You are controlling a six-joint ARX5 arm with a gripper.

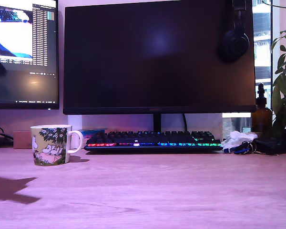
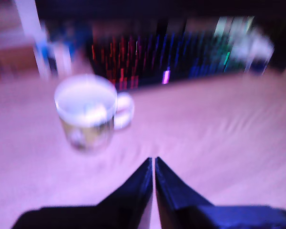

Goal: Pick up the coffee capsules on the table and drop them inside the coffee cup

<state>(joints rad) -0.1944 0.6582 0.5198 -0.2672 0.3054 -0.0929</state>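
Wooden desk point(image 1: 171, 191) under dark monitors: mug point(image 1: 50, 144) at the exterior view's left with pale blobs inside, probably capsules, none visible on the desk, keyboard point(image 1: 153, 140) right of it, gripper point(image 2: 153, 164) pinched together empty, so likely just retreat.

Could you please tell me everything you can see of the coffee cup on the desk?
The coffee cup is a ceramic-looking mug with a green leafy print, white cartoon figures, a white rim and a white handle pointing toward the exterior view's right. It stands upright on the wooden table, near the exterior view's left, in front of the monitors. The blurred wrist view shows something pale inside; what it is cannot be told. Nothing else touches it.
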